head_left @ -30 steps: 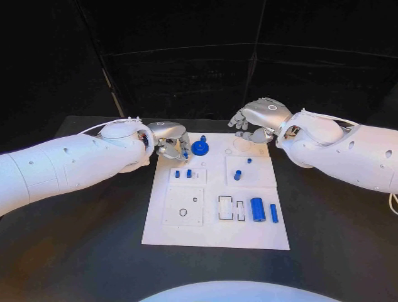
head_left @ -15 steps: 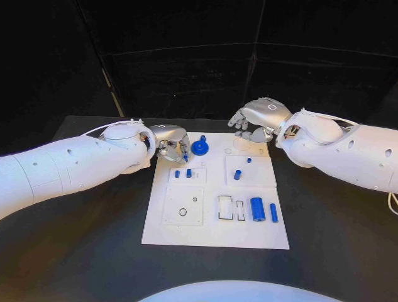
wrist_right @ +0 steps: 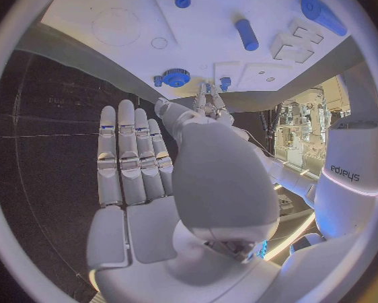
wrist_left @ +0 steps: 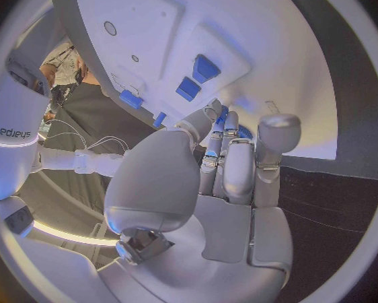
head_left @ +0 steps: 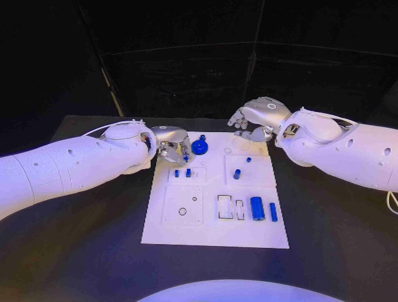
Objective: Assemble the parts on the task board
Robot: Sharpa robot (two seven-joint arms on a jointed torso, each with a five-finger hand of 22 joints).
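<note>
The left hand (head_left: pixel 171 143) is hovering over the far left corner of the white task board (head_left: pixel 215 229), fingers curled toward the blue gear part (head_left: pixel 200 148) just beside them; whether they are pinching anything is hard to tell. The right hand (head_left: pixel 254 119) is hanging above the board's far edge, fingers straight and holding nothing, while other blue parts (head_left: pixel 256 209) are lying on the board.

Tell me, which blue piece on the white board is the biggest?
The fat blue cylinder at the board's near right, beside a thinner blue rod. It is longer and thicker than any other.
</note>
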